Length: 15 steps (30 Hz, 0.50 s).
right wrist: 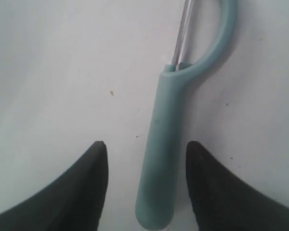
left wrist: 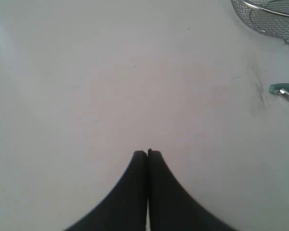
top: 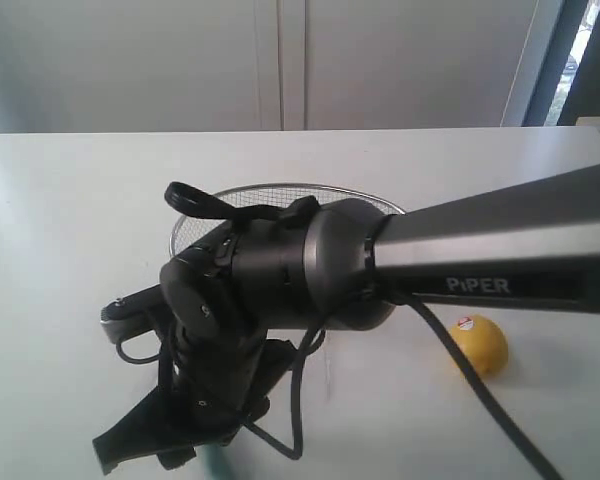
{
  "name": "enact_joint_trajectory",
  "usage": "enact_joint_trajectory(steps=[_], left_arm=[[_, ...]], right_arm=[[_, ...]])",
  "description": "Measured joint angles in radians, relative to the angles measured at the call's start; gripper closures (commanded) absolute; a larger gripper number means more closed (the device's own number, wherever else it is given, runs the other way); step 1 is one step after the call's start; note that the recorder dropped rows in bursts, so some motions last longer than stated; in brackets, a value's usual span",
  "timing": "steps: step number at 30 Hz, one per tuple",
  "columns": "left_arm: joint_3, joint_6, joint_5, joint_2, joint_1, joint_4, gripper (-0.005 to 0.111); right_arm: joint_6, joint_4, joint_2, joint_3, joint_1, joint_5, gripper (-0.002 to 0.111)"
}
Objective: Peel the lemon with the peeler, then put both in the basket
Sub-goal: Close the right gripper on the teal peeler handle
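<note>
Looking at your right hand, how does it stand?

It is partly open. My two dark fingers stand apart, one on each side of the peeler, and neither touches it as far as I can see.

Where is the peeler, then?

It lies flat on the white bench. Its pale teal handle runs straight up the gap between my fingers, and its looped head with the metal blade points away from my wrist. It is on the near side of the basket and apart from it.

And your left hand?

Its fingers are pressed together with nothing between them, above a bare part of the bench. The basket and the tip of the peeler are off to one side of it.

Where does the basket sit?

It is around the middle of the bench, well in from the far edge. My right arm reaches across in front of it, so only the far rim and some wire mesh show. What lies inside it I cannot tell.

The lemon?

It is out on the bench towards the right edge, nearer than the basket and clear of it. Its red-and-white sticker faces up. A black cable from my arm crosses just beside it.
</note>
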Motion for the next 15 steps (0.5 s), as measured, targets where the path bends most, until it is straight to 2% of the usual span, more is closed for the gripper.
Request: enact_joint_trajectory(steps=[15], left_arm=[[0.0, 0.0, 0.0, 0.0, 0.0, 0.0, 0.107]], right_arm=[[0.033, -0.038, 0.068, -0.007, 0.008, -0.02, 0.061]])
